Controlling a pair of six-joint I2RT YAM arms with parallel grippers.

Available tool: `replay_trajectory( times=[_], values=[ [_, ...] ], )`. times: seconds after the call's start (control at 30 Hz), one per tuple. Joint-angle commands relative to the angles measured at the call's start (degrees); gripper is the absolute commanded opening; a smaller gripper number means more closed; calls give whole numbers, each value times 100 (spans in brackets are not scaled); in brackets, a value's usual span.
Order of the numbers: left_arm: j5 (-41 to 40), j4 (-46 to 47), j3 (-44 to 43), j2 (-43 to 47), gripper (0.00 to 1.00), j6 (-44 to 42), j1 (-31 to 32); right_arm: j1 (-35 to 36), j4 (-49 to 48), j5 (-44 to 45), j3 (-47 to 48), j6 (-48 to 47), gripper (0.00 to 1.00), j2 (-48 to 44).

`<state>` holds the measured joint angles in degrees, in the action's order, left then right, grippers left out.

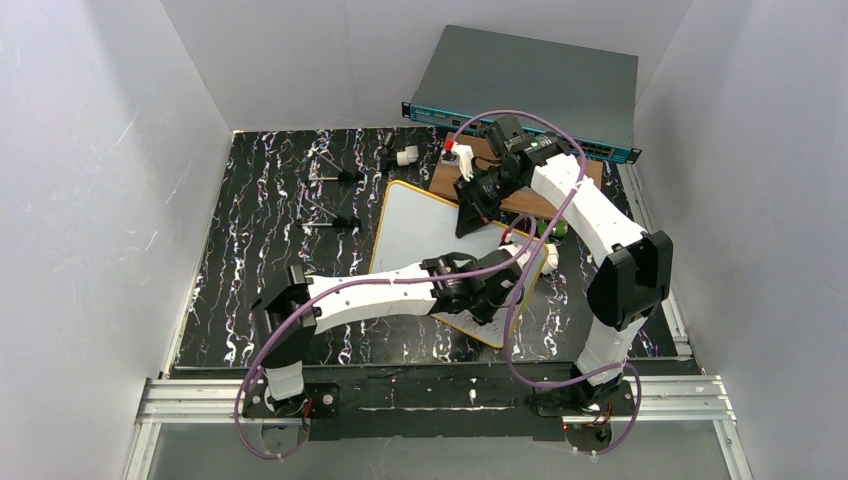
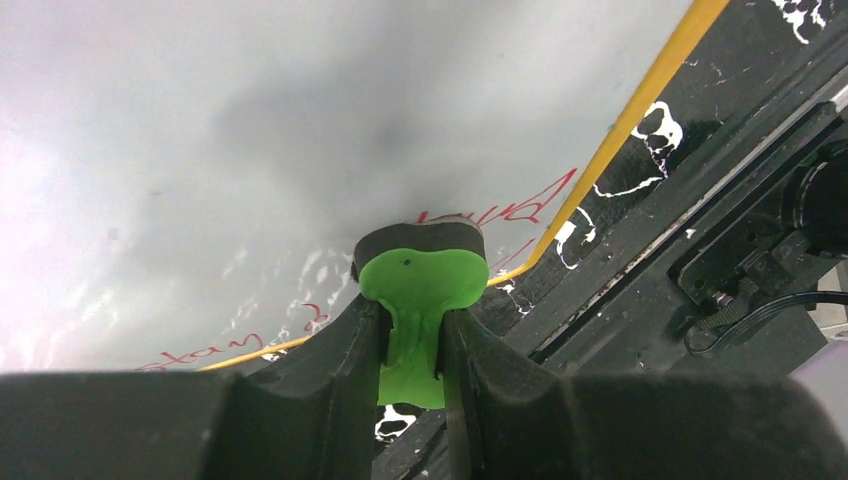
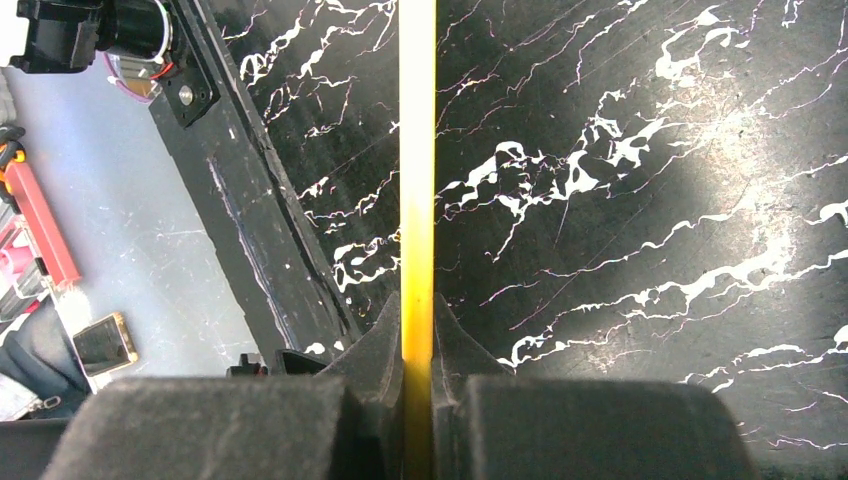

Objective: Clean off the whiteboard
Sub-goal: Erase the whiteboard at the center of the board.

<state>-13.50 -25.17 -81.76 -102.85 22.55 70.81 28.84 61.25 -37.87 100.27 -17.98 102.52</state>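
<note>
Left wrist view: the left gripper, jaws clamped on the green eraser, meets the whiteboard filling the upper left, with red writing just to the eraser's right; the right gripper has its jaws pinching the yellow frame.

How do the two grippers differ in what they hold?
The left gripper clamps the handle of the green eraser; the right gripper pinches the yellow edge of the whiteboard. The left jaws stand slightly apart around the handle; the right jaws nearly meet. Both are shut on something.

grey network switch at back | wooden board | black marbled mat
</note>
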Motion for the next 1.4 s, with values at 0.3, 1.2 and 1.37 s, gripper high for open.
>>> replay_trajectory(
  times=[0.3, 1.2, 1.37],
  values=[
    [-42, 983, 153, 1174, 0, -99, -625, 113, -44, -51, -102, -109, 1, -22],
    [-532, 181, 833, 335, 0, 507, 364, 222, -233, -16, 284, 461, 1, 350],
    [-996, 41, 494, 115, 0, 484, 352, 236, -257, -14, 215, 462, 1, 298]
  ],
)
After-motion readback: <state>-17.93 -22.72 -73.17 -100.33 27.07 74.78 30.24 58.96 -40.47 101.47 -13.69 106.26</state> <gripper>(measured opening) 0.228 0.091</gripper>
